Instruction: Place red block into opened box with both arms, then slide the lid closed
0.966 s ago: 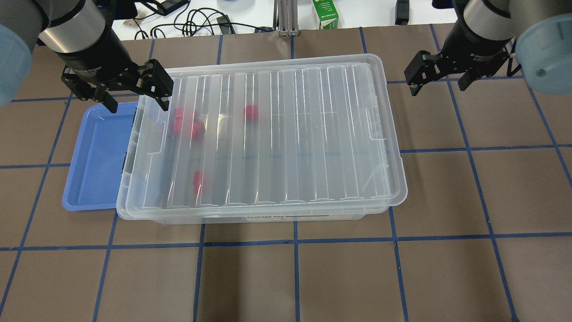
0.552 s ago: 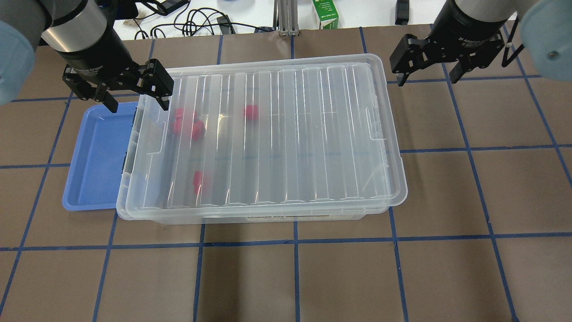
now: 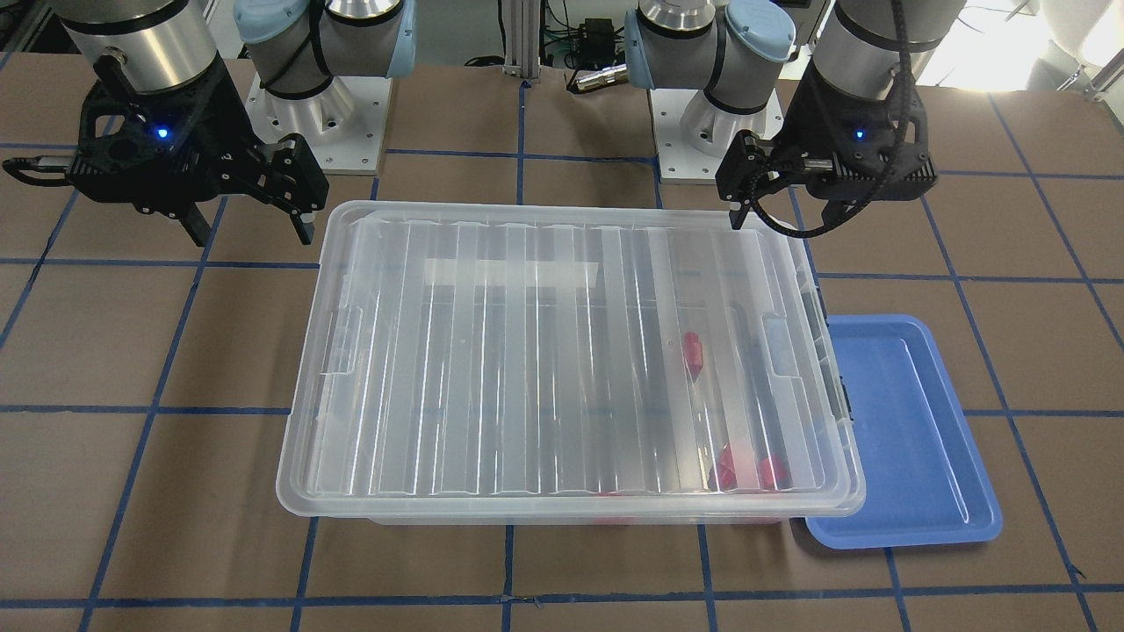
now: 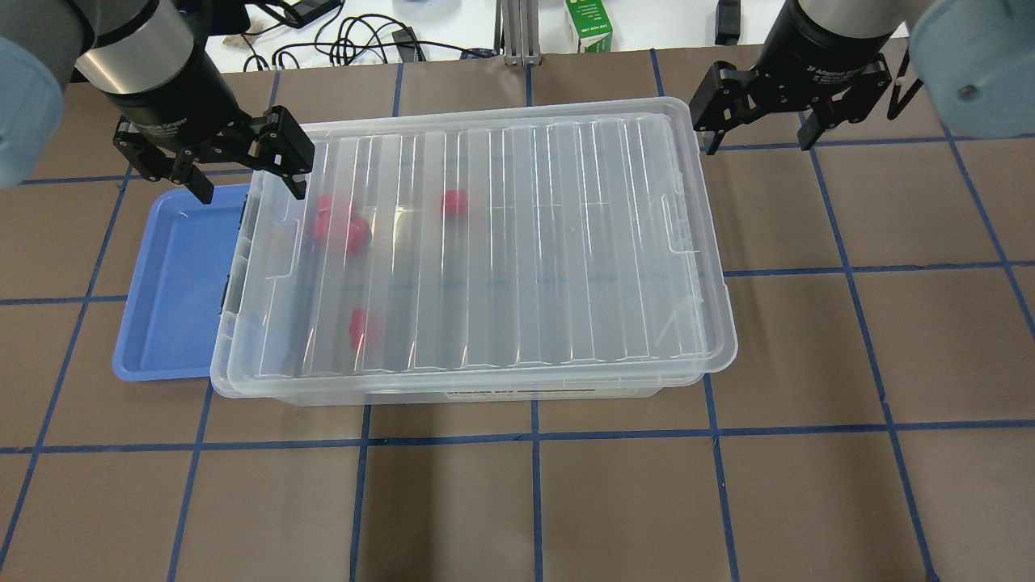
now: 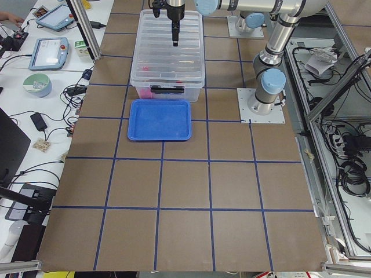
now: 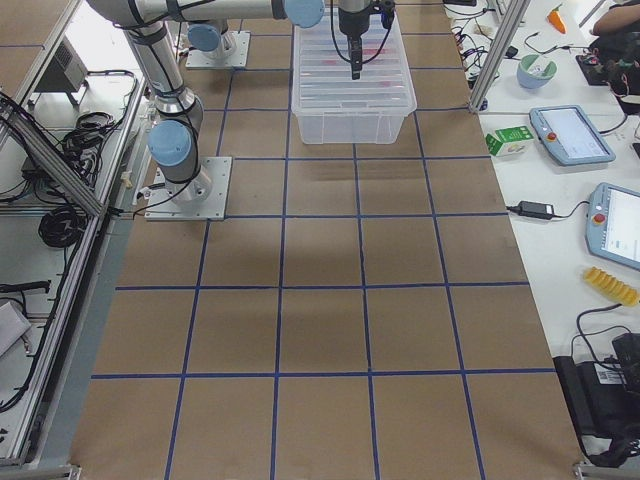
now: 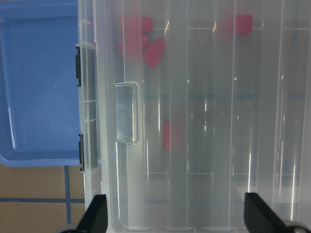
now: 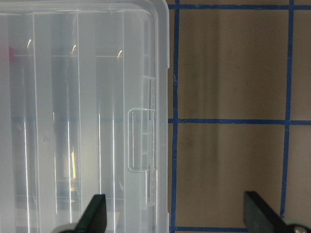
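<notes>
The left arm [image 3: 865, 44] and the right arm [image 3: 140, 35] are shiny silver-grey tubes with light-blue caps [image 3: 755, 22] on the joints, and each stands on a round foot on a flat pale plate [image 3: 364, 136] with small screws. The left claw [image 4: 249, 190] and the right claw [image 4: 758, 145] are black with two thin fingers [image 4: 297, 179] each, small white letters [image 4: 833, 74] on the black wrist and a tiny blue light [image 3: 158, 133]. A black cable [image 3: 795, 231] loops beside the left wrist.

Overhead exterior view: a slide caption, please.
Clear ribbed plastic lid covers clear storage box of red plastic blocks; open left pincer and right pincer flank it.
</notes>
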Motion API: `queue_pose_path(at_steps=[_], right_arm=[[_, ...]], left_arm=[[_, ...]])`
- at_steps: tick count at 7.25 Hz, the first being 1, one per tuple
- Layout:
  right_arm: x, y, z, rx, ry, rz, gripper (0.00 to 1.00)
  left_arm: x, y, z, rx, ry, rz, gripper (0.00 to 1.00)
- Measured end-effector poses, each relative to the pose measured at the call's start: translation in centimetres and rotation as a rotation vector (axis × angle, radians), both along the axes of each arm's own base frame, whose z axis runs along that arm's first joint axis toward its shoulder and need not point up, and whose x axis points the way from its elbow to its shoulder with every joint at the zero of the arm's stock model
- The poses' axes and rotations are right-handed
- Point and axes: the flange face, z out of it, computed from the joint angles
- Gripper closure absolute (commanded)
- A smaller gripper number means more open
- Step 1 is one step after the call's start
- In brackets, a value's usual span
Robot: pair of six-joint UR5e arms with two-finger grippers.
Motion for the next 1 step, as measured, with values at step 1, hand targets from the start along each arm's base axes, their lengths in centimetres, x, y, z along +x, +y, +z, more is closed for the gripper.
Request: queue_pose_path(at_steps=[1], right_arm=[[0.03,0.00,0.00,0.000,-0.001,0.000,0.00]], left_arm=[[0.01,-0.01,-0.02,0.000,0.000,0.001,0.00]])
